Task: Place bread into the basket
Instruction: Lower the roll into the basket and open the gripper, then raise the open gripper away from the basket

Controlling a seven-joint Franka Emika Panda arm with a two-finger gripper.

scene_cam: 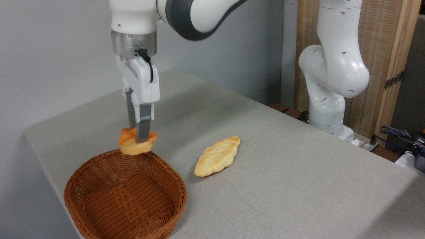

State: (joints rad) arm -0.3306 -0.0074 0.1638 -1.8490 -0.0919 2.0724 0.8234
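**Bun held over basket's far rim**

Bread: orange knotted bun, off the table, just above far rim of wicker basket. Gripper points straight down, fingers closed in on the bun; front finger covers bun's middle, only rear finger's tip hidden behind bun. Whether bun's underside touches rim: can't tell. Basket's near edge cut off by frame bottom. Right of basket, apart from it, pale braided loaf lies on grey table. Arm's upper links cut off at top. Far right: arm base, cables, partly out of frame.
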